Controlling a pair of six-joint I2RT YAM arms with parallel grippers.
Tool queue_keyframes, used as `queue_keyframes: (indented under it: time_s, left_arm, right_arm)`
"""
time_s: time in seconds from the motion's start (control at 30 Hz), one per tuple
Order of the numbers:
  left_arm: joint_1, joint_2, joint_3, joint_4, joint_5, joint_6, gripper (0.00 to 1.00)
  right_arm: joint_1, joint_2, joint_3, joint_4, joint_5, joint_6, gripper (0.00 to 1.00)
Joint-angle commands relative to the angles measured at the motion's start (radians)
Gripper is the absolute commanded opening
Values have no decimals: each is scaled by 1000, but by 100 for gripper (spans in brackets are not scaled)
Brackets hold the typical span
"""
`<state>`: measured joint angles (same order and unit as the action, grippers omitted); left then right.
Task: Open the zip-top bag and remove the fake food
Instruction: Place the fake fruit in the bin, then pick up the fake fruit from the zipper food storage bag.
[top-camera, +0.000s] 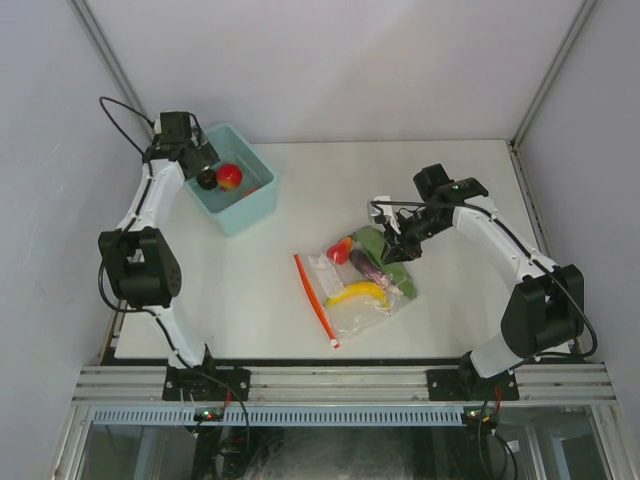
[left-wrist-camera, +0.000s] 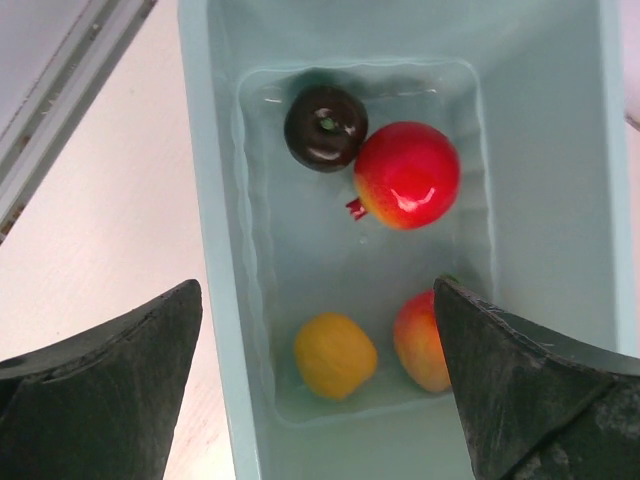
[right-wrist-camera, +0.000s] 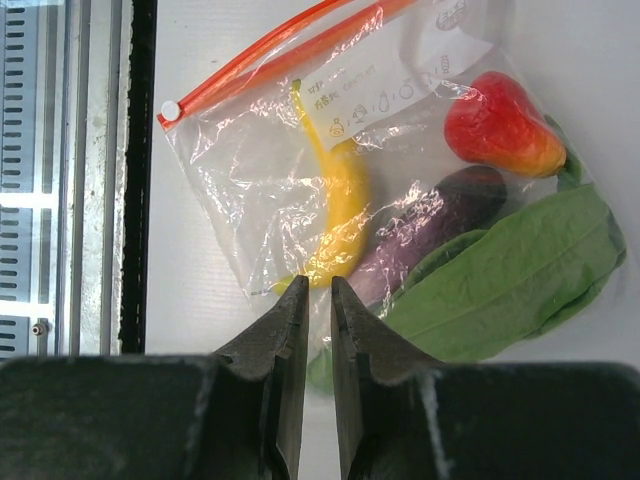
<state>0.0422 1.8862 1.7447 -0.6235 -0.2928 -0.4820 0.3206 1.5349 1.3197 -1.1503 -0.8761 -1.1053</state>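
**Bag pinched at neither end, its mouth unheld**

The clear, crinkly zip-top bag (right-wrist-camera: 250, 190) lies flat on the white table (top-camera: 250, 290), near the right arm. Inside are a yellow plastic banana (right-wrist-camera: 345, 210), a purple eggplant (right-wrist-camera: 440, 215), a red fruit with a yellow blush (right-wrist-camera: 495, 125) and a broad green leaf (right-wrist-camera: 510, 280). The right pincer (right-wrist-camera: 320, 285) is clenched to a thin slit above the bag's closed end and holds nothing. The left pincer (left-wrist-camera: 315, 295) is released, spread wide above the light teal plastic bin (left-wrist-camera: 210, 200), well apart from the bag.

The risks, as I judge them:
- The slick film could slide out of too small a pinch, once one is made and the load hangs from it.
- Nothing steadies the orange-red zip strip (right-wrist-camera: 250, 75). If the bag is lifted, pieces may tumble out and roll across the table. If the zip is sealed, nothing will come out at all.

Only the left wrist view shows the whole of the bin's contents: a dark round piece (left-wrist-camera: 325, 127), a glossy red round fruit (left-wrist-camera: 408, 175), a yellow-orange one (left-wrist-camera: 335, 355) and a peach-coloured one (left-wrist-camera: 420, 340). Only the right wrist view shows the slit between the jaws; the white slider at the strip's end shows in the top view too. No view settles whether the zip is parted. The top view alone shows how far apart the arms are.
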Motion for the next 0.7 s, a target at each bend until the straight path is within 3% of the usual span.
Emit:
queue_keyframes:
  time_s: [0.0,0.27,0.67]
  left_arm:
    - [-1,-172,-95,114,83,32,100]
    - [-8,-460,-403,324,261,36,100]
    - [-62,-841,-807,661,773,12,100]
  right_arm:
    - [-11,-27,-6,-7,-41,-23,14]
    - [-13,-46,-12,-3,-68,-30,15]
    - [-33,-97,-39,25,-158,-37,15]
